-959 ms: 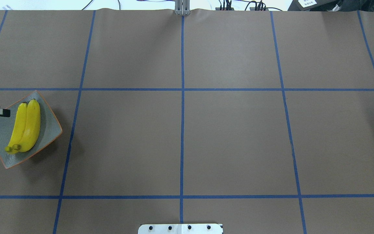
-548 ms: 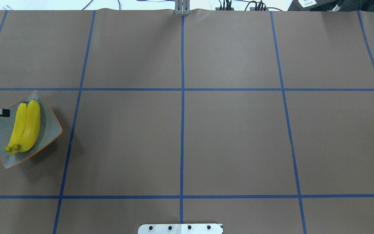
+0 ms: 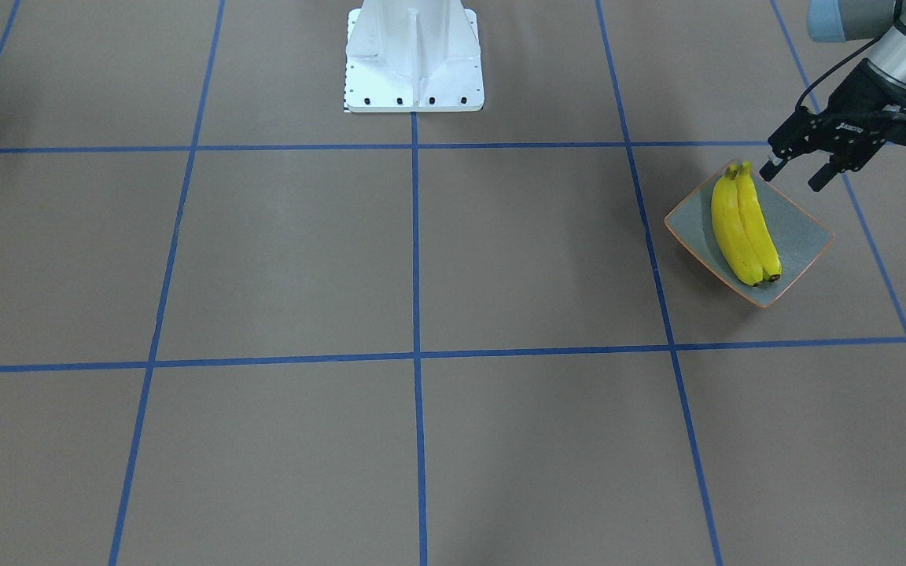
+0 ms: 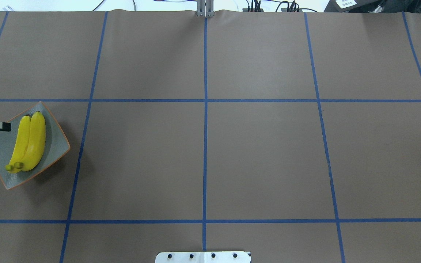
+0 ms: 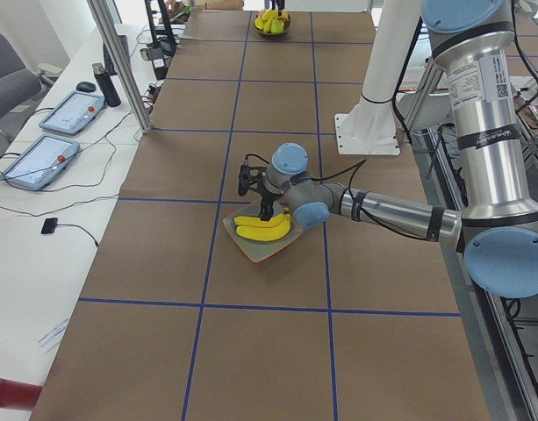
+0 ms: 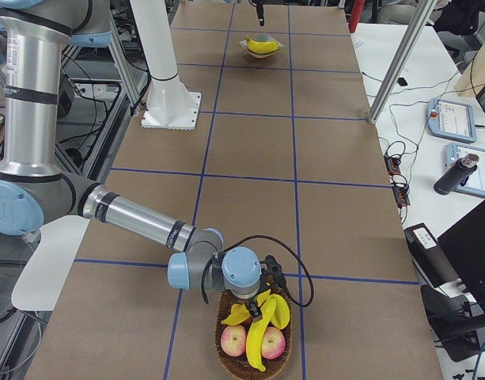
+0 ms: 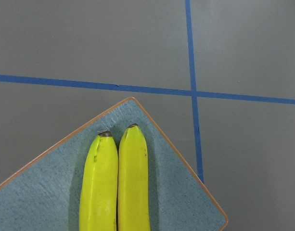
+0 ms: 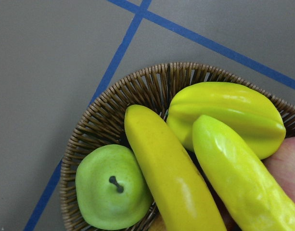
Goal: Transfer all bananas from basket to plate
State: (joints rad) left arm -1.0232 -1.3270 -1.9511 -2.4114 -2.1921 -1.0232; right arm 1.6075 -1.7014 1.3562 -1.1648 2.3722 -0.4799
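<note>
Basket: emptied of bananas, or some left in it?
Not emptied: bananas lie in the basket, plain in the right wrist view.

We find two bananas (image 3: 744,228) lying side by side, touching, on the plate (image 3: 803,228) at the left end of the surface (image 3: 421,251), with the left tool (image 3: 795,174) hanging above the plate's edge. At the right end, the basket (image 8: 104,110) holds more bananas, a star fruit (image 8: 224,113) and apples (image 6: 234,340), the right tool (image 6: 254,305) above them.
</note>
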